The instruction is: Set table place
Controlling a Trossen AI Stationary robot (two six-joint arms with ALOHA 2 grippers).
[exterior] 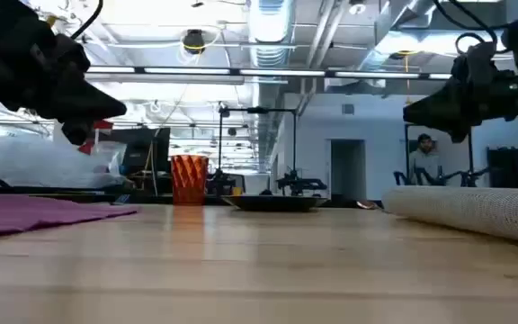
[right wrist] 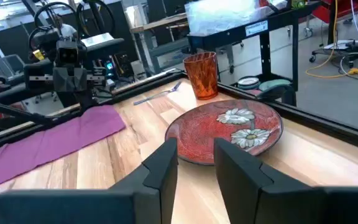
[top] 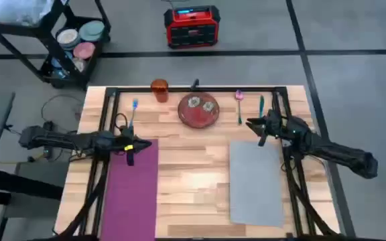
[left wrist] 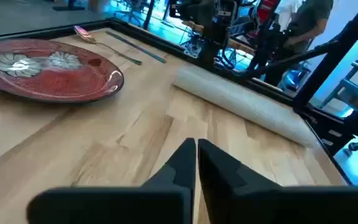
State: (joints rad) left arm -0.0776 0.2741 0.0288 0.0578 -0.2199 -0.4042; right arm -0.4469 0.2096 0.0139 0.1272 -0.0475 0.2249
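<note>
On the light wood table a purple napkin lies flat at the left and a grey placemat at the right, its middle bowed up along its length. A red patterned plate sits at the far middle. An orange cup and a blue utensil are to its left, pink and teal utensils to its right. My left gripper hovers shut over the napkin's far end, holding nothing. My right gripper hovers open above the placemat's far end.
Black frame rails run along the table's left, right and far sides. Off the table stand a black cart with dishes at the far left and a red device on the floor. A person stands far off in the room.
</note>
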